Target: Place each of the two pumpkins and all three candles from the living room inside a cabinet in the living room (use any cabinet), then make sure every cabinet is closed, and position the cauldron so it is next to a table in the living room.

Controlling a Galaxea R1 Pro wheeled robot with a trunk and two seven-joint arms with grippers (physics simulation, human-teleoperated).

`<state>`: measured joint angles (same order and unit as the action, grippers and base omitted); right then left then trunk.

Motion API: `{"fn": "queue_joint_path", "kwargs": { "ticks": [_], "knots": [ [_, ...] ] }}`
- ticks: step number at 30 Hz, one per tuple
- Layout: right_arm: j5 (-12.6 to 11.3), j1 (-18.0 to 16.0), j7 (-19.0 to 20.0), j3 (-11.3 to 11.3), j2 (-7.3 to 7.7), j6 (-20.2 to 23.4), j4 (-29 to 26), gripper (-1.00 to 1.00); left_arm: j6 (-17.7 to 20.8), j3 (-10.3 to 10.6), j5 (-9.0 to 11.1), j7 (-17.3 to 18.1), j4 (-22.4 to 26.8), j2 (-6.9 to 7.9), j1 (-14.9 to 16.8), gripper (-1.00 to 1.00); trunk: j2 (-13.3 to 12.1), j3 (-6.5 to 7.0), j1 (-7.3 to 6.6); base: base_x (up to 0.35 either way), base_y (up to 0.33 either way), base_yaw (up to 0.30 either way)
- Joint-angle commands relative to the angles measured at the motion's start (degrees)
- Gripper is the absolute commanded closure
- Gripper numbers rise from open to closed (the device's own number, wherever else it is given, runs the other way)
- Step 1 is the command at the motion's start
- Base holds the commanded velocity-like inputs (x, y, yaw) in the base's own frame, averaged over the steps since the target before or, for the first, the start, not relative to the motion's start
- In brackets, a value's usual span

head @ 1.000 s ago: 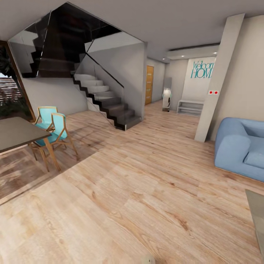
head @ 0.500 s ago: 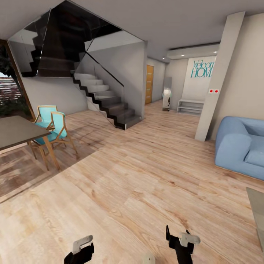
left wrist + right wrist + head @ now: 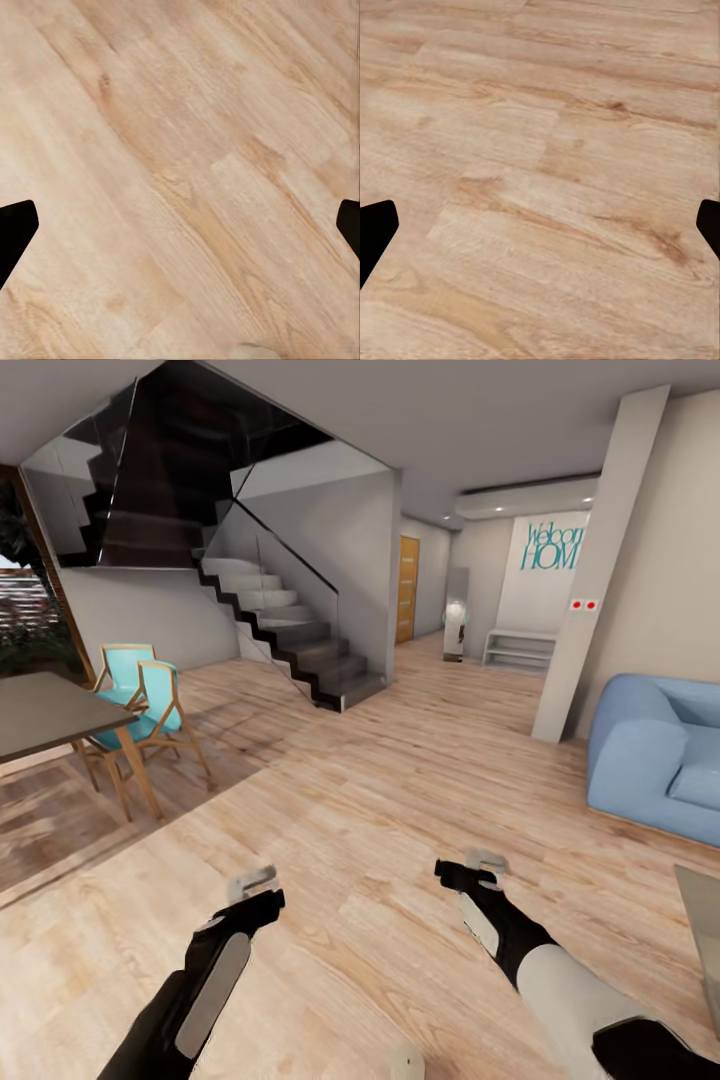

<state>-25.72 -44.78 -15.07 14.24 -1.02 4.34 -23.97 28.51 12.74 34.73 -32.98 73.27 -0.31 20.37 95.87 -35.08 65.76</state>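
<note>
Now the robot stands in an open room with a light wooden floor, and both arms reach forward low over it. The left claw hangs above bare planks at the lower left of the head view. The right claw hangs a little further forward at the lower right. Both claws are wide apart and hold nothing: in each wrist view the two dark fingertips stay at opposite edges, and between them I see only floor boards.

Of the task's things, only the top of a pale candle, at the bottom edge of the head view, and a corner of the low counter with its glossy grey-beige top show, at the right edge of the head view, near the right arm. I see no pumpkins, other candles, cabinet or cauldron in these pictures.

On the right a blue sofa stands behind that counter, against a pale wall. A slanted pale column rises just beside the sofa. At the left a dark dining table has two teal chairs with wooden legs next to it. Behind them a dark staircase with a glass rail climbs to the left. Far down the corridor there is an orange door, a white low shelf and teal letters on the wall above it.
</note>
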Motion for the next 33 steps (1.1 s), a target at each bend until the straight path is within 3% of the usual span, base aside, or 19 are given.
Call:
{"fn": "queue_joint_path", "kwargs": {
  "ticks": [1, 4, 5, 6, 8, 12, 15, 17, 20, 27, 30, 33],
  "knots": [
    [-0.88, -2.37, -1.73, 0.49, -0.33, 5.41, 1.97, -1.00, 2.75, -1.98, 1.26, -0.60, 0.44, -0.74, 1.18, -1.00, 0.45, -0.25, 0.22, 0.000, 0.000, 0.000],
    [-1.07, -4.01, -3.45, 0.51, -1.97, 9.16, 4.21, -1.00, 5.14, -3.34, 1.95, -0.49, 1.48, -1.31, 1.90, -1.00, 1.65, -0.79, 0.88, 0.000, 0.000, 0.000],
    [-0.99, -4.56, -5.05, 0.56, -3.50, 10.57, 5.05, -1.00, 6.02, -3.96, 2.91, -0.41, 2.95, -1.50, 2.14, -1.00, 2.05, -0.97, 1.10, 0.000, 0.000, 0.000],
    [-1.02, -4.99, -8.83, 0.84, -5.28, 13.86, 5.72, -1.00, 6.85, -4.50, 6.50, -0.40, 7.56, -1.51, 2.33, -1.00, 2.45, -1.15, 1.32, 0.000, 0.000, 0.000],
    [-1.13, -5.08, -9.95, 0.81, -6.37, 15.73, 5.96, -1.00, 7.71, -4.63, 7.98, -0.39, 9.05, -1.04, 2.37, -1.00, 3.26, -1.51, 1.76, 0.000, 0.000, 0.000],
    [-1.23, -5.13, -10.22, 0.68, -7.65, 16.73, 7.55, -1.00, 8.75, -4.65, 8.70, -0.38, 11.28, 0.10, 2.37, -1.00, 4.86, -2.23, 2.64, 0.000, 0.000, 0.000],
    [-1.34, -5.14, -9.23, 0.64, -7.99, 16.86, 8.52, -1.00, 8.94, -4.65, 8.81, -0.39, 14.94, 0.43, 2.37, -1.00, 6.06, -2.76, 3.30, 0.000, 0.000, 0.000],
    [-1.45, -5.02, -4.87, 0.62, -8.24, 15.40, 9.08, -1.00, 8.80, -4.72, 8.83, -0.25, 18.47, 0.64, 1.58, -1.00, 6.87, -3.12, 3.74, 0.000, 0.000, 0.000],
    [-1.50, -4.93, -2.62, 0.57, -8.19, 12.69, 9.26, -1.00, 7.53, -4.79, 8.82, -0.08, 19.13, 1.33, 1.30, -1.00, 8.07, -3.66, 4.40, 0.000, 0.000, 0.000],
    [-1.31, -4.90, -1.40, 0.60, -7.97, 10.83, 9.31, -1.00, 2.68, -4.68, 8.91, 0.62, 19.42, 4.34, 1.10, -1.00, 10.88, -4.92, 5.93, 0.000, 0.000, 0.000],
    [-1.14, -4.89, -1.33, 0.60, -7.96, 10.40, 9.35, -1.00, 1.46, -4.55, 8.86, 0.85, 19.44, 4.61, 0.41, -1.00, 12.08, -5.46, 6.59, 0.000, 0.000, 0.000],
    [-1.01, -4.89, -1.30, 0.61, -7.92, 10.16, 9.37, -1.00, -2.51, -4.07, 8.46, 0.87, 19.45, 4.61, -0.99, -1.00, 13.28, -6.00, 7.25, 0.000, 0.000, 0.000]
  ]
}}
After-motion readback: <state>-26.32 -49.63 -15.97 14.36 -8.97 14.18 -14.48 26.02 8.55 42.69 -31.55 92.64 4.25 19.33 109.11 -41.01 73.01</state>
